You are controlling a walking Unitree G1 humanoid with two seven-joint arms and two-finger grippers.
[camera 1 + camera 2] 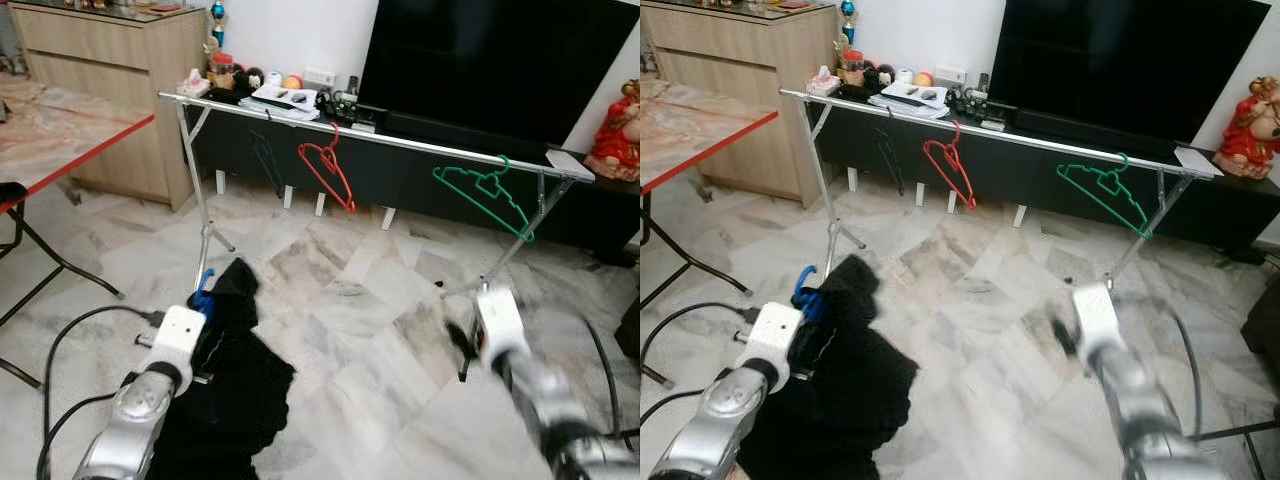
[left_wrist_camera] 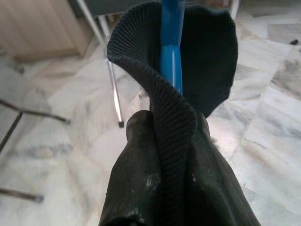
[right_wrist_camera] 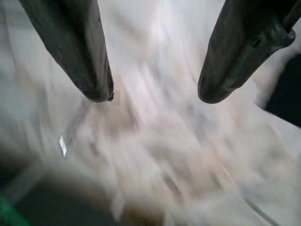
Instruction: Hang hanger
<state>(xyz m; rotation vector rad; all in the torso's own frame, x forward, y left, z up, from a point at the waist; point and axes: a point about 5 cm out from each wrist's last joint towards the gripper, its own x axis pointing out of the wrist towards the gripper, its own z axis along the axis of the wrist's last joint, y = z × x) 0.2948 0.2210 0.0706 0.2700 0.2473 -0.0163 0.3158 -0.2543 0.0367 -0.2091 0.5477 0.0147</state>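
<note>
Your left hand (image 1: pixel 205 300) pinches the blue hanger (image 2: pixel 171 42), draped in a black garment (image 1: pixel 230 390), low at near left, well short of the rail (image 1: pixel 370 135). Your right hand (image 3: pixel 155 94), blurred at near right, is spread, holding nothing.

Black television (image 1: pixel 500 60) on low cabinet, red-edged table (image 1: pixel 60 150), wooden sideboard (image 1: pixel 110 60)
</note>
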